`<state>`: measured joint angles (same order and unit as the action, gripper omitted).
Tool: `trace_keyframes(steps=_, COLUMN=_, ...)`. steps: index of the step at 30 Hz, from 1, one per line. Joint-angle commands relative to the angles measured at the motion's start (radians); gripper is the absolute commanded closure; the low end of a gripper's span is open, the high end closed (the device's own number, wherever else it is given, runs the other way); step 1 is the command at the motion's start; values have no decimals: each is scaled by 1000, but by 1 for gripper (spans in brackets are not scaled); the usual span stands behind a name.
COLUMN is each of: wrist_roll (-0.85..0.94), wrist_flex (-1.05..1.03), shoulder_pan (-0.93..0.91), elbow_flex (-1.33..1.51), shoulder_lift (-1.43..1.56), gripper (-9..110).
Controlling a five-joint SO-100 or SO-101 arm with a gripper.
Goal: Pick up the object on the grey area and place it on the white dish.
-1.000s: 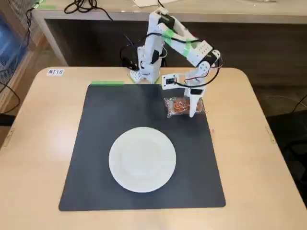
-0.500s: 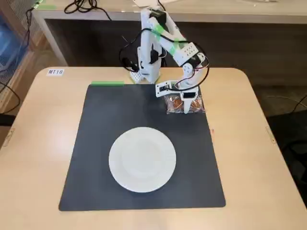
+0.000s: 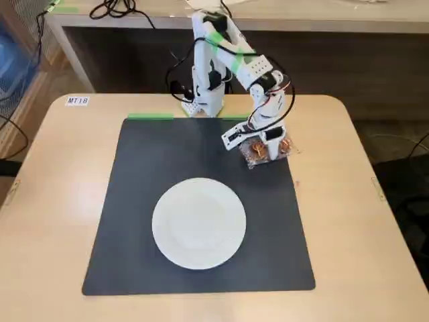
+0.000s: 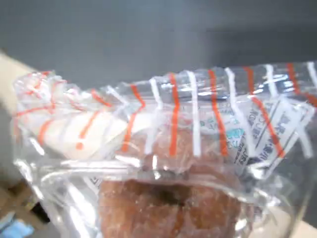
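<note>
The snack packet [image 3: 255, 153], clear plastic with a brown-orange pastry, is at the far right edge of the dark grey mat [image 3: 144, 201] in the fixed view. My gripper [image 3: 267, 153] is down over it and closed on its middle, and the packet's ends stick out on both sides. In the wrist view the packet [image 4: 168, 198] fills the frame very close up, slightly tilted, with the grey mat [image 4: 148, 39] behind it; my fingers are hidden there. The white dish [image 3: 199, 223] lies empty on the mat's near middle, well apart from the gripper.
The arm's white base [image 3: 204, 100] stands at the table's far edge behind the mat, next to green tape [image 3: 150, 117]. Bare beige tabletop [image 3: 362, 221] surrounds the mat. A desk with cables runs along the back.
</note>
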<state>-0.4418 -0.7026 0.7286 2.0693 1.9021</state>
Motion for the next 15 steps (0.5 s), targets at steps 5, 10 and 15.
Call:
trace_keyframes(steps=5, wrist_roll=276, wrist_flex=282, shoulder_pan=-209, elbow_flex=-29, shoulder_lift=123, gripper=97)
trace_keyframes(steps=10, wrist_roll=449, wrist_flex=284, shoulder_pan=-449, elbow_flex=-72, shoulder_lift=66, gripper=93)
trace_keyframes(steps=15, wrist_roll=574, wrist_flex=86, shoulder_pan=-624, elbow_flex=-273, shoulder_lift=-114, gripper=91)
